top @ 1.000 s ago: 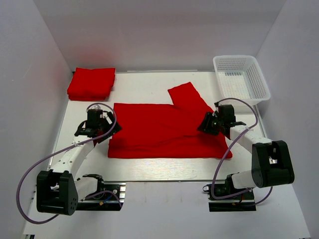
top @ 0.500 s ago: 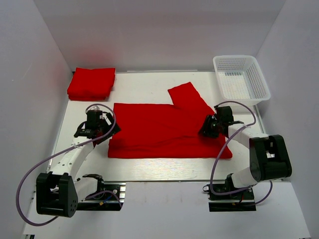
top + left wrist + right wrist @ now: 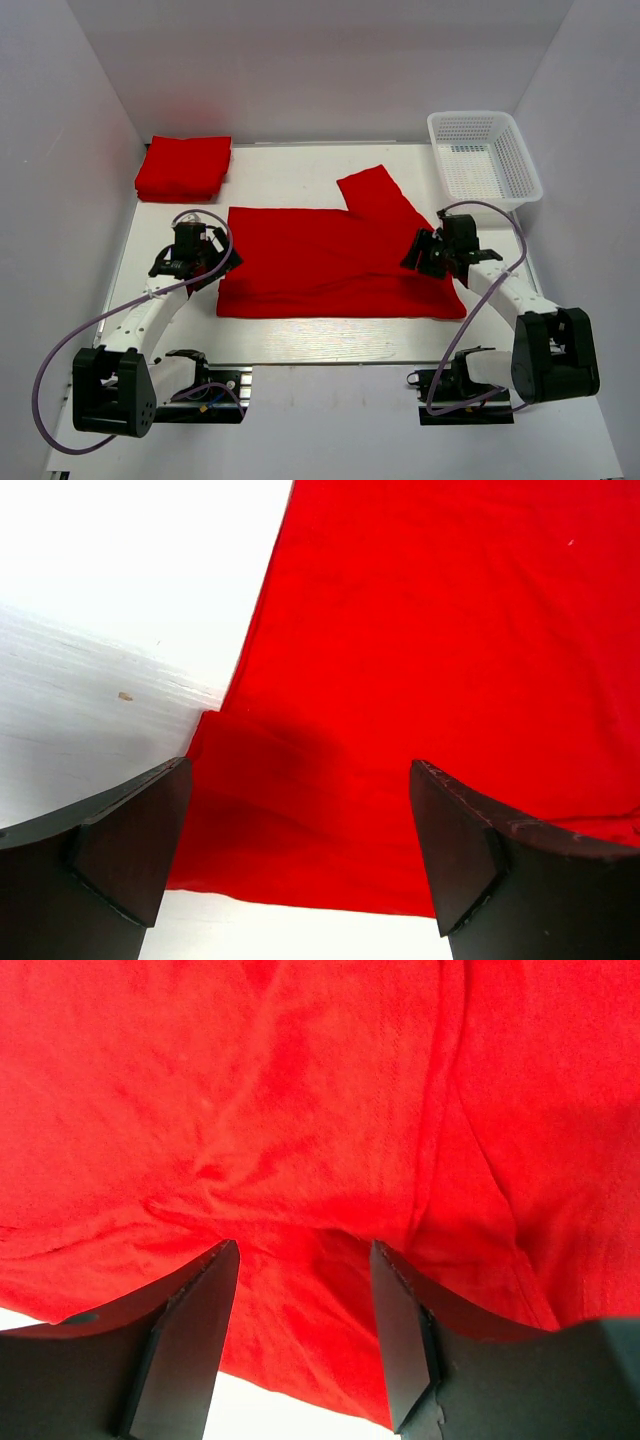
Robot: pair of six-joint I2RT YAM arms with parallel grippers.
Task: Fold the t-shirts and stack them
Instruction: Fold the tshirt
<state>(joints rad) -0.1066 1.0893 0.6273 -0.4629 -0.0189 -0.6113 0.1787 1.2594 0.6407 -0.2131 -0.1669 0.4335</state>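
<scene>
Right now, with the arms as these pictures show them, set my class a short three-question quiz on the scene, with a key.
1. True or false: the left claw and the right claw are both open.
2. Where do the folded t-shirts lie on the table? A: far-left corner. B: near-right corner. C: centre.
3. Name the thing that lies beneath both claws.
Key: 1 true; 2 A; 3 the spread t-shirt.
</scene>
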